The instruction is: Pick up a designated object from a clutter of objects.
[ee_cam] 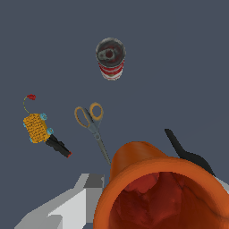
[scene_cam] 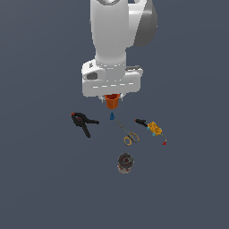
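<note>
1. The white arm comes down from the top of the exterior view, and its gripper (scene_cam: 112,96) sits right over the orange cup (scene_cam: 112,102), which pokes out just below the hand.
2. The cup is pinched in the gripper; in the wrist view its wide orange rim and darker red hollow (ee_cam: 165,197) fill the frame close to the camera, with a grey finger (ee_cam: 74,205) pressed alongside it.
3. Whether the cup is clear of the floor I cannot tell from either view (it hangs tight under the hand, at the far end of the clutter).
4. Just near of the cup stands the tiny blue cone (scene_cam: 112,116), upright, apart from everything else.
5. On the exterior view's left lies the black clamp (scene_cam: 84,122) with its red tip, well apart from the cone.
6. Near the middle lie the scissors (scene_cam: 128,134), yellow loops pointing nearward, blades angled up toward the cone.
7. On the exterior view's right is the yellow-black tool (scene_cam: 153,128), with a thin wire trailing to a small red tip.
8. Nearest of all sits the grey-brown can (scene_cam: 125,163), upright (the wrist view shows a red and white band on its side), well apart from the scissors.
9. All of it rests on a plain dark blue-grey floor (scene_cam: 40,179).
</note>
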Tool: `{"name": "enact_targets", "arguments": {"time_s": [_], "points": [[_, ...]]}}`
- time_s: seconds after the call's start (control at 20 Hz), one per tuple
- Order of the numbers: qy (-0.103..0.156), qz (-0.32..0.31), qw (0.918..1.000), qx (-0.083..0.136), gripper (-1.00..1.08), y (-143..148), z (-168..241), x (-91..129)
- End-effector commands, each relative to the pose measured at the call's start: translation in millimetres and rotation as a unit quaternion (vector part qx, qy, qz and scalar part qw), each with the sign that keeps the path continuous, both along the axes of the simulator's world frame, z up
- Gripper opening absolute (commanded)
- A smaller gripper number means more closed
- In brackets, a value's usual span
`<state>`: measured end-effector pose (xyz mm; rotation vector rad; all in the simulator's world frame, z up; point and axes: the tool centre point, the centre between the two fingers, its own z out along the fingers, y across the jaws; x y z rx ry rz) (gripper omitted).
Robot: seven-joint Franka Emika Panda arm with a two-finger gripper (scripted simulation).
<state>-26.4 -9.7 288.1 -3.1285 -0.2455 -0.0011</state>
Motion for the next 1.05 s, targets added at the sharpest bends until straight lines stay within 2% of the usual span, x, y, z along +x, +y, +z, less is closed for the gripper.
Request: {"name": "enact_targets", "arguments": {"time_s": [0.0, 0.5, 1.0], "points": [[0.000, 0.000, 1.0000, 0.000, -1.00, -16.2, 21.9, -3.9], [0.000, 0.000, 1.0000, -0.001, -1.00, -59.6, 78.0, -10.2], [0.000, 0.000, 1.0000, -0.002, -1.00, -65.7, 85.5, -9.2]]}}
